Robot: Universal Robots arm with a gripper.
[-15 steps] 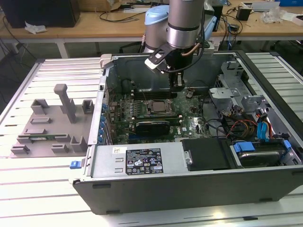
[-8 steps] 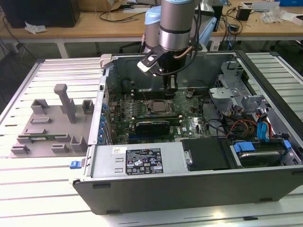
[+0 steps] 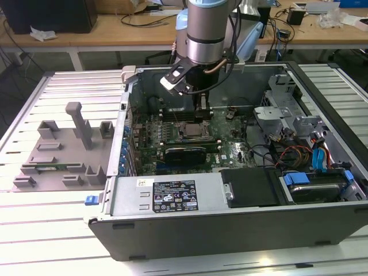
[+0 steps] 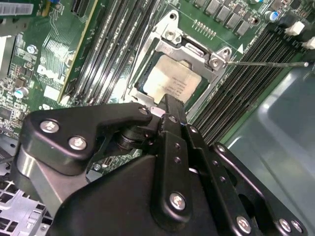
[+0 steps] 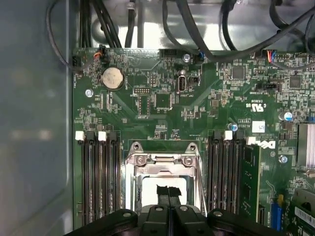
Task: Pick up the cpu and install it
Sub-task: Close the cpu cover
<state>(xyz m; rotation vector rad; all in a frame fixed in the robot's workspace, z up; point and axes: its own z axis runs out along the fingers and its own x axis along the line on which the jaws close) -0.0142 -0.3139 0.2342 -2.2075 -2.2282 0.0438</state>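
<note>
— Where is the cpu (image 4: 167,81)?
— Lying flat in the motherboard socket (image 5: 162,160); the open computer case (image 3: 172,198) sits on the bench (image 3: 34,230).
— And the gripper (image 5: 168,190)?
— Directly above the cpu in both wrist views; its fingers (image 4: 172,110) are clenched together, grasping nothing; their tips are above the silver top.
</note>
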